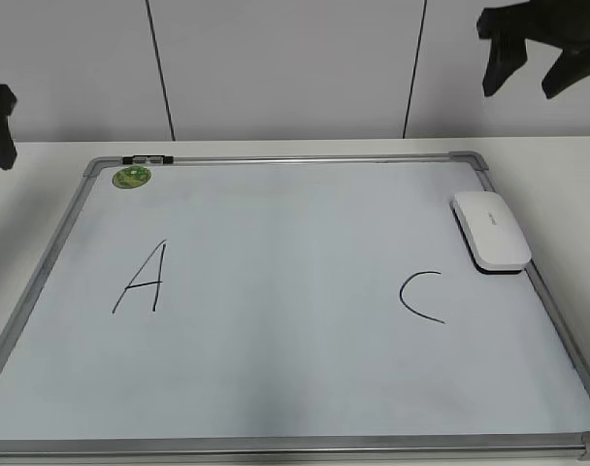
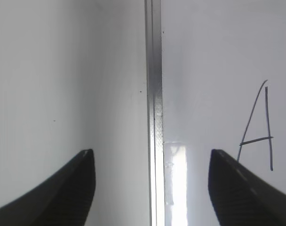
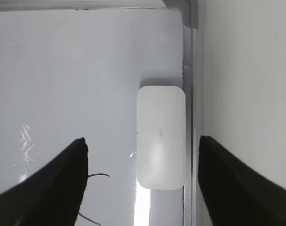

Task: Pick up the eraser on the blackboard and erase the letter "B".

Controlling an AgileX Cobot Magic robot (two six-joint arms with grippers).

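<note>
My right end effector (image 3: 142, 181) hangs spread apart above the eraser (image 3: 161, 137). The eraser lies against the blackboard (image 1: 276, 291) frame. My left end effector (image 2: 151, 188) is apart too.

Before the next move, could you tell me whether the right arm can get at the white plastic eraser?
Probably yes: the white plastic eraser lies uncovered directly below the open right gripper.

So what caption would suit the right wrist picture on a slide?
Open right gripper hanging above the white eraser, which lies by the right frame of the whiteboard.
</note>
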